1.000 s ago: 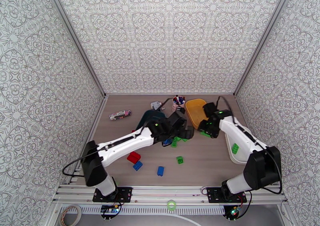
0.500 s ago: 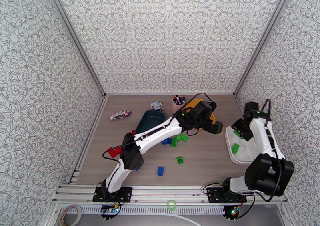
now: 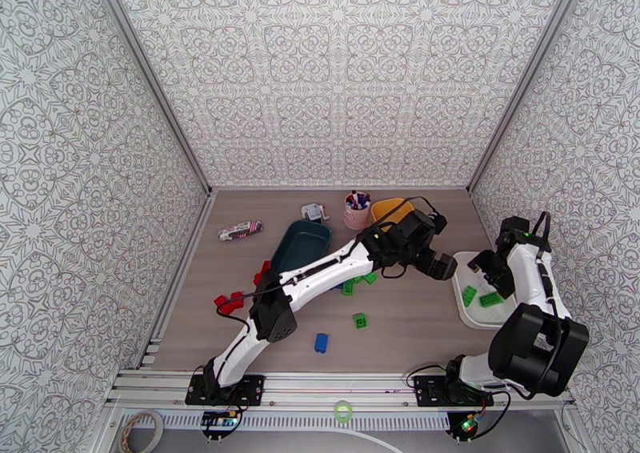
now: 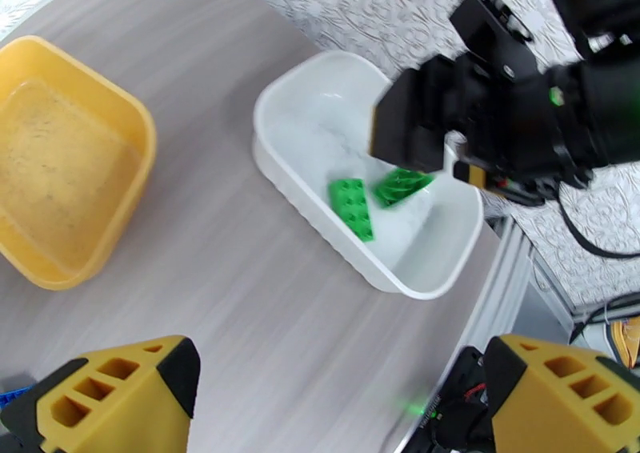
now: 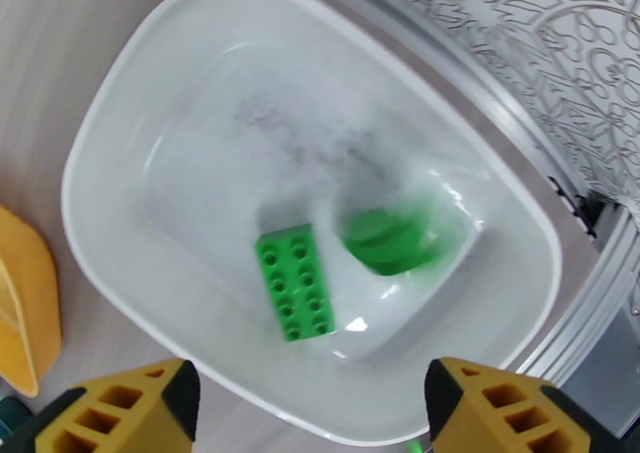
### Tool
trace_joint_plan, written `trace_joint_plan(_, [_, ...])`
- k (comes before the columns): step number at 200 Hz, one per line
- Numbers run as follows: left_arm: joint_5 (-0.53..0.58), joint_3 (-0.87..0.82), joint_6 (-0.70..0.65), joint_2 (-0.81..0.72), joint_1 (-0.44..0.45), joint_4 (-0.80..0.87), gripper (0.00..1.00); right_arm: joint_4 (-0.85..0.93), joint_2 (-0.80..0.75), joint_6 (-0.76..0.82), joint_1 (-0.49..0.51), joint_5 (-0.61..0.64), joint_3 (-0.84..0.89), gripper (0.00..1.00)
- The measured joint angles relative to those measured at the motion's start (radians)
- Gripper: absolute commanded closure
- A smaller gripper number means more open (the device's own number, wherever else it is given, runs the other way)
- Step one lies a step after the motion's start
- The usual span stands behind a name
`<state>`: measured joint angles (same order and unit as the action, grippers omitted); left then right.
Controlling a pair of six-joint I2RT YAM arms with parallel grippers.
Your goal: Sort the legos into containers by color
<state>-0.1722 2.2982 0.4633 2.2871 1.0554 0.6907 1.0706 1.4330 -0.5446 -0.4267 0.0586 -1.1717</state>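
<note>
Yellow-tipped right gripper (image 5: 312,414) hangs open & empty over white tray (image 5: 264,102); inside lie flat green brick (image 5: 295,281), long axis crosswise to finger line, & blurred green brick (image 5: 388,242). Loose green brick (image 3: 360,320) on counter (image 3: 400,334) sits nearer left gripper (image 4: 336,402), also open.

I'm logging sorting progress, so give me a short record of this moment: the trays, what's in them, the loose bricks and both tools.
white tray: flat green brick, blurred green brick
yellow tray: empty
teal tray: partly hidden by left arm
loose on table: red bricks, blue brick, loose green brick
left tool: open, empty, above the table between the yellow and white trays
right tool: open, empty, above the white tray
</note>
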Motion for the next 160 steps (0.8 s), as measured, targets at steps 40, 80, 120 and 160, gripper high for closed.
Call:
trace_joint_plan(40, [0.086,-0.172,0.031,-0.095,-0.048,0.0,0.01,-0.019,-0.057,0.025,0.048,-0.072,0.0,0.22])
trace_joint_plan(80, [0.187,-0.421,0.076,-0.285,-0.1,-0.004,0.01,-0.031,-0.098,0.044,0.253,-0.121,0.0,0.29])
trace_joint_plan(120, [0.258,-0.647,0.145,-0.465,-0.167,-0.034,0.01,-0.064,-0.097,0.037,0.495,-0.156,0.005,0.3])
trace_joint_plan(160, [0.309,-0.855,0.236,-0.608,-0.232,-0.052,0.01,-0.085,-0.027,0.033,0.686,-0.184,0.005,0.3])
